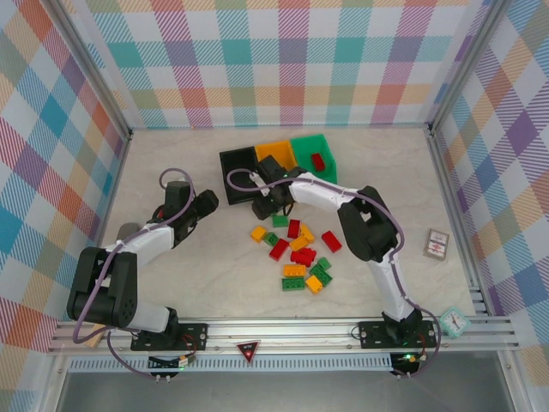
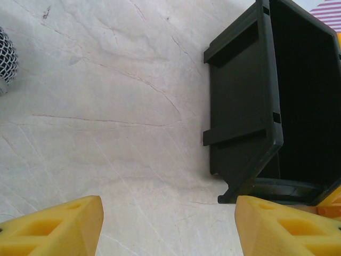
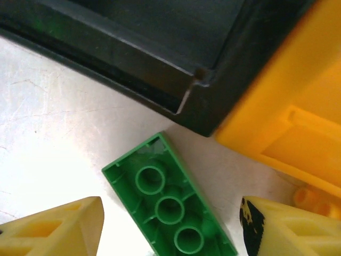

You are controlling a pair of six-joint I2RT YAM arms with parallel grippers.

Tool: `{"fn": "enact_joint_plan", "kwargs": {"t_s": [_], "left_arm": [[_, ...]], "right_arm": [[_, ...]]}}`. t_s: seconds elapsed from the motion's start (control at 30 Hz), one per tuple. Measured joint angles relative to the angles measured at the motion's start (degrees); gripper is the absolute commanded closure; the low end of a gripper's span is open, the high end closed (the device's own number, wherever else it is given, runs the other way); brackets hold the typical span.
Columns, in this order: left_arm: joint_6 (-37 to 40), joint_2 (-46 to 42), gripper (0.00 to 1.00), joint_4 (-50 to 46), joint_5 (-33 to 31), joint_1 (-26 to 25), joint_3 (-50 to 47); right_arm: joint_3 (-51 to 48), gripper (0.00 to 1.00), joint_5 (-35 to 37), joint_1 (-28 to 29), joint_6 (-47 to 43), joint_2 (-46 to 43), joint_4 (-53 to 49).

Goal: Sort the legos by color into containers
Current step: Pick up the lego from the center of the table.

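Currently: containers — black bin [image 1: 238, 161], orange-yellow bin [image 1: 276, 153], green bin [image 1: 313, 148] — joined in a row, far centre; one red brick [image 1: 318, 160] lies in the green. Loose legos [image 1: 296, 256] scattered on the surface [image 1: 171, 154], near of the bins. Right tool [image 1: 268, 202]: jaws apart, gripping nothing, an upturned green brick [image 3: 169, 205] lying between them by the black bin's corner. Left tool [image 2: 169, 218]: parted, empty, facing the black bin.

My top view looks down on the table [image 1: 232, 275], both wrist views close, sharing the black bin [image 2: 245, 106].
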Motion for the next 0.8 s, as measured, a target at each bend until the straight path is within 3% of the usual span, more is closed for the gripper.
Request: {"fn": "enact_joint_plan", "kwargs": {"t_s": [0.17,0.3,0.4,0.8], "left_arm": [[0.00,0.00,0.33,0.00,0.35,0.00,0.00],[0.00,0.00,0.33,0.00,0.35,0.00,0.00],[0.00,0.00,0.34,0.00,0.33,0.00,0.00],[-0.02,0.00,0.33,0.00,0.35,0.00,0.00]], "right_arm": [[-0.92,0.39,-0.37,0.24,0.09,0.26,0.15],[-0.98,0.59,-0.55,0.24,0.15,0.26,0.17],[-0.98,0.67,-1.09,0.24,0.55,0.24,0.26],[-1.27,0.69,-4.00,0.24,3.08,-5.38,0.66]]}}
